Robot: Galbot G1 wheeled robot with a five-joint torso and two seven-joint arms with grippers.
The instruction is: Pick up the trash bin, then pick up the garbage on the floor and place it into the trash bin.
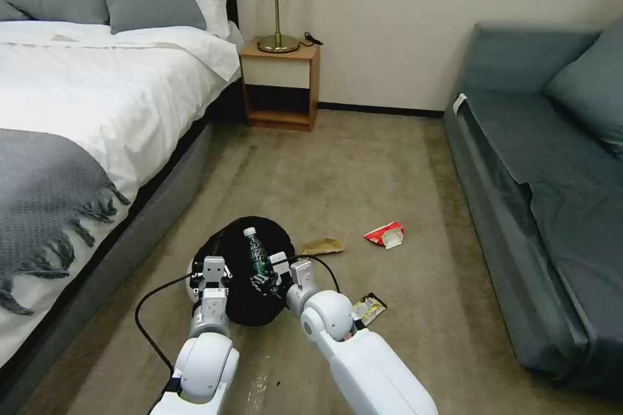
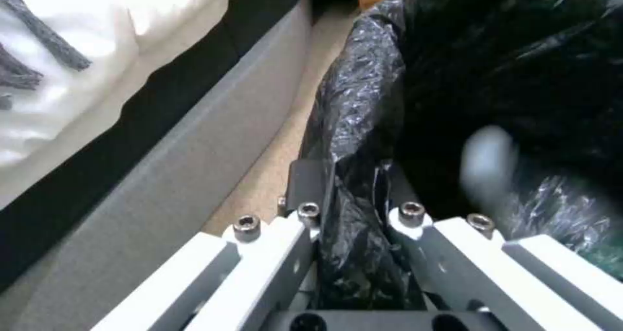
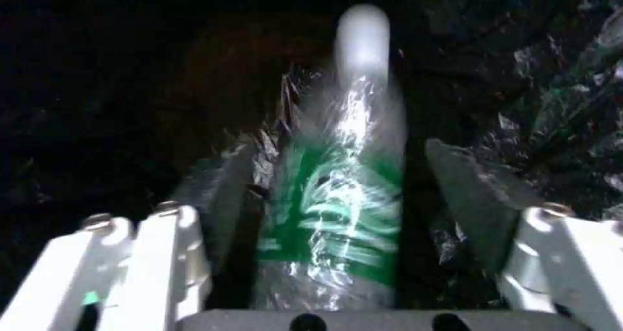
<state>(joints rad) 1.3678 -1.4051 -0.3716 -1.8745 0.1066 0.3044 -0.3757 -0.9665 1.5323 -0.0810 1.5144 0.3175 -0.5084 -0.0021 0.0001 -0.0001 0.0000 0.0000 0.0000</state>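
Beside the bed (image 1: pixel 97 97), trash bin (image 1: pixel 250 321), bottle (image 1: pixel 258 256), wrappers nearby

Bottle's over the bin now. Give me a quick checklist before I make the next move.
1. Left pincer clamped on the trash bin rim: ok, black bag pinched between its fingers.
2. Bottle over the bin mouth: ok, black liner lies behind it on all sides.
3. Right pincer let go of the bottle: ok, fingers stand apart with gaps either side; the bottle looks blurred, probably dropping.
4. Bottle settled inside the bin: cannot tell.
5. Litter left on the floor: not ok, brown paper, red-white packet and yellow-black wrapper lie outside the bin.
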